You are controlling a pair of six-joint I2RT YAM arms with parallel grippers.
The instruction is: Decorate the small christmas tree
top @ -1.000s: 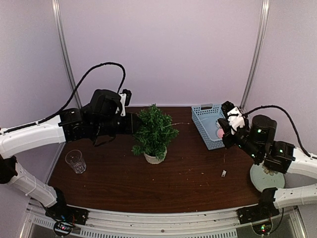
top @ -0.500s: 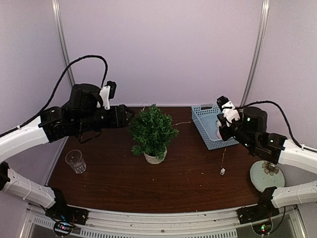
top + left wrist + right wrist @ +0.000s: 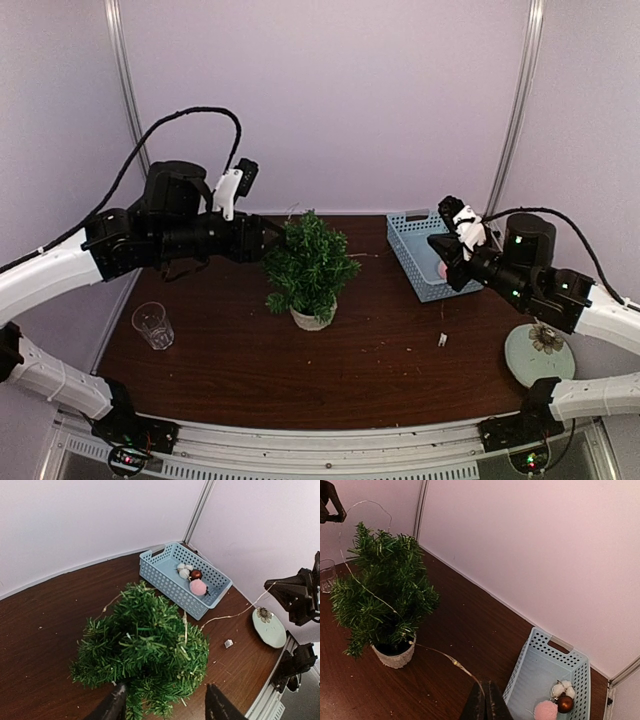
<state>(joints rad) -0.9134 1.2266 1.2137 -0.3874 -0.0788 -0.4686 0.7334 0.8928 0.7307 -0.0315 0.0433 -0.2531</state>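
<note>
The small christmas tree stands mid-table in its white pot. A thin light string runs from the tree's foliage to my right gripper, which is shut on it near the basket. The same string lies over the tree top and leads off right. Its small white tag hangs close to the table. My left gripper is open over the tree's near side, with nothing between its fingers. In the top view that left gripper sits at the tree's upper left.
A light-blue basket at the back right holds a pink pompom, a brown ball and white cotton balls. A glass stands front left. A pale plate lies at the right edge.
My left gripper opened, drew back from the tree, then returned to its top. The right arm shifted a little left with the string, and the tag moved left with it.
</note>
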